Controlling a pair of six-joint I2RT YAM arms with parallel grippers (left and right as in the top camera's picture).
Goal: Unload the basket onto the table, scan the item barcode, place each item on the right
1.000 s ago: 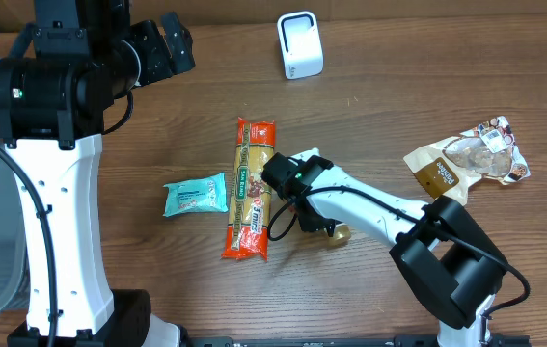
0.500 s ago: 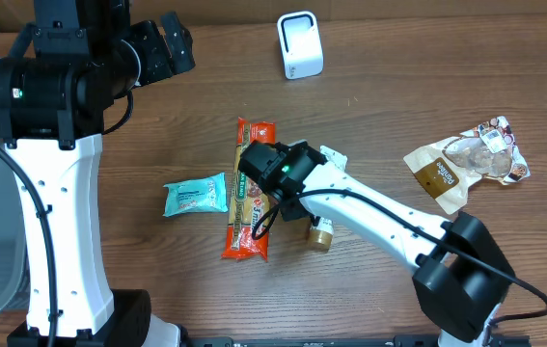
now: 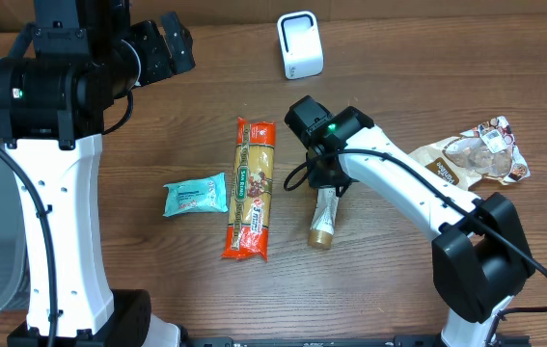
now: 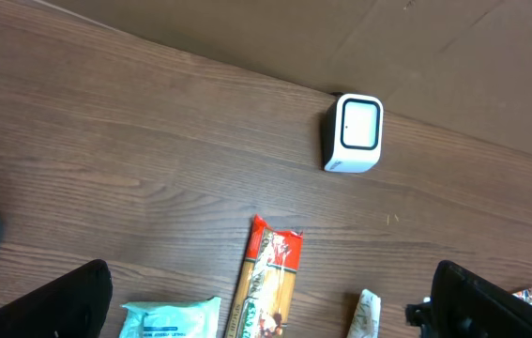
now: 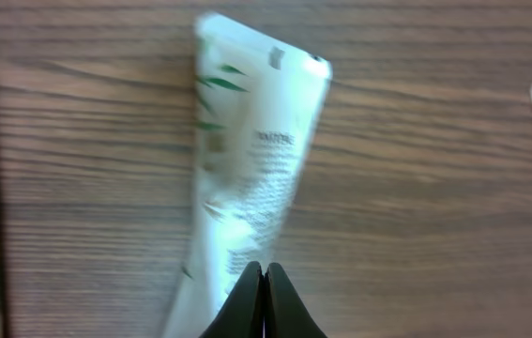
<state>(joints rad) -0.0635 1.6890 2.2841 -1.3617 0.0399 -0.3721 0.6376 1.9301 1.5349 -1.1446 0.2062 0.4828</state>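
One tube [image 5: 247, 160] end behind right claw [image 5: 263, 282]

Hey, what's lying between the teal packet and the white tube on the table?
The orange pasta packet lies lengthwise between the teal packet and the white tube. It touches neither. The overhead view shows this most clearly.

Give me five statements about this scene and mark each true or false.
1. The tube lies between the pasta and the snack bag. True.
2. The left gripper is shut. False: it is open.
3. The right gripper is shut. True.
4. The teal packet lies on the pasta. False: it lies beside the pasta, not on it.
5. The scanner touches the pasta. False: they are well apart.
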